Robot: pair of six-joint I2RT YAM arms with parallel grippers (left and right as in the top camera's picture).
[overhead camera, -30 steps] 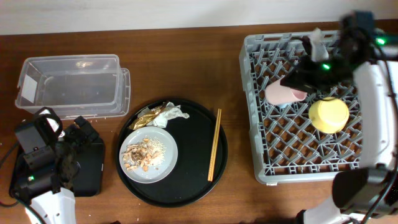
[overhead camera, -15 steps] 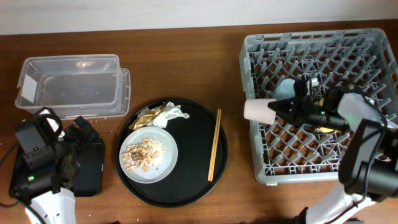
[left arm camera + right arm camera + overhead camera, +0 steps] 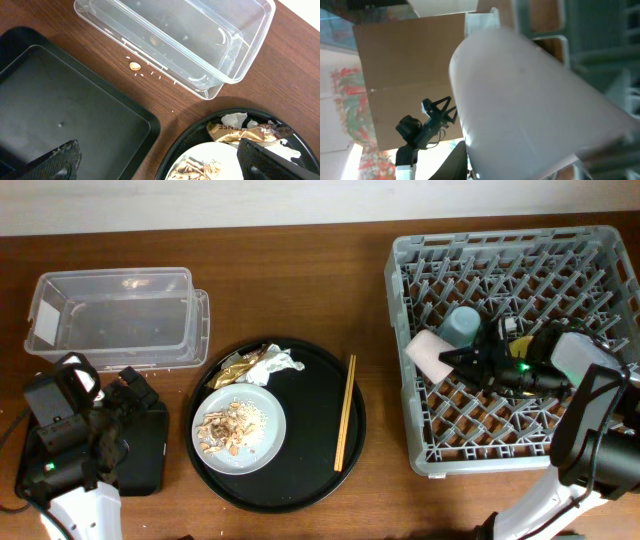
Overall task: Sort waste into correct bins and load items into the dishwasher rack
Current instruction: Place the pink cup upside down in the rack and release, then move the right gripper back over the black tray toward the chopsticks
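Our right gripper (image 3: 452, 359) lies low across the dishwasher rack (image 3: 560, 270), just opening to let go of the small pink cup (image 3: 430, 352). The cup sticks out ahead of the fingertips, tilted on its side over the pegs near the rack's left wall. In the right wrist view the cup (image 3: 530, 100) fills nearly everything ahead of the gripper, with grey rack bars (image 3: 592, 30) at the edge. The small blue cup (image 3: 462, 326) stands in the rack just beside the gripper's tip, close against the pink one.

Our left gripper (image 3: 157, 150) hangs with its jaws spread wide and nothing between them. Under it and to one side is the shallow black tray (image 3: 65, 115). Ahead of it on the desk (image 3: 280, 65) sits the clear tub (image 3: 175, 35), with one small crumb (image 3: 134, 65) lying on the wood just in front of the tub. On the gripper's other side the rim of the round black tray (image 3: 192, 132) curves in, carrying the gold wrapper (image 3: 245, 132), some white paper (image 3: 234, 119) and the pale grey plate (image 3: 205, 157) of food scraps (image 3: 228, 430). The chopsticks (image 3: 345, 410) lie on that round tray, on the plate's far side from the left gripper.
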